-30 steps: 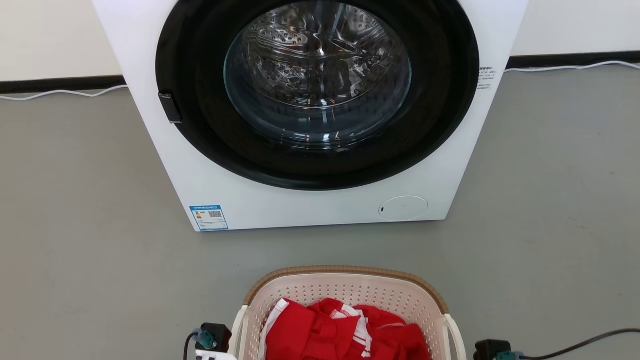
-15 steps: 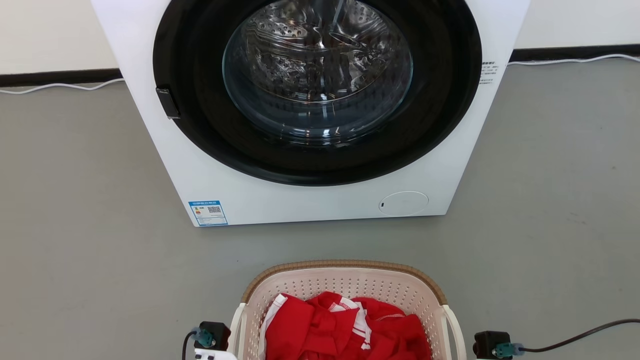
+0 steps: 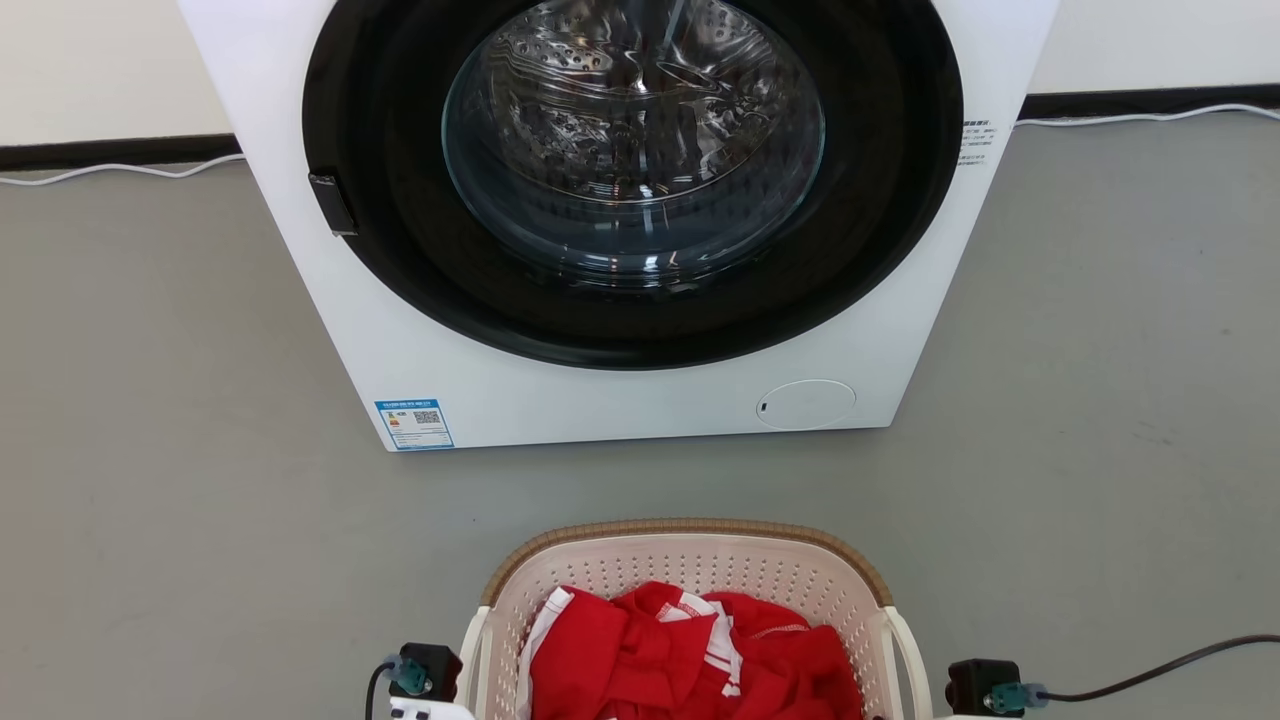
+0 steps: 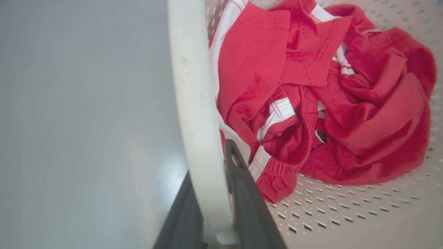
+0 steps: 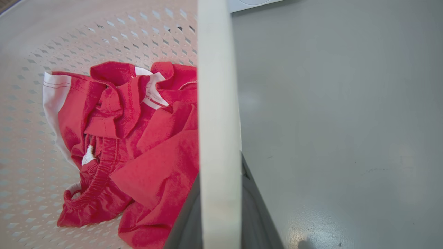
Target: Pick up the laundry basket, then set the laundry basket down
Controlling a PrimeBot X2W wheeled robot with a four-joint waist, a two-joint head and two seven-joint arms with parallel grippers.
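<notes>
On each side of the laundry basket (image 3: 690,528), your left gripper (image 4: 211,166) and right gripper (image 5: 219,169) pinch its white handles (image 4: 193,103) tight

We see a matt cream perforated-plastic laundry basket (image 3: 700,580), brown woven-look rim (image 3: 690,526); crumpled red cloth with white trim (image 3: 680,665) inside, soft knit. At 12 o'clock: white washing machine (image 3: 600,410), glossy casing, clear glass door (image 3: 632,245), shiny punched-steel drum (image 3: 620,100). Grey floor (image 3: 150,450) smooth, faint sheen.

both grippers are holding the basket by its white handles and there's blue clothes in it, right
Not blue: the clothes in the laundry basket are red with white trim, as the head view shows. The left gripper and right gripper do each clamp a white handle.
</notes>
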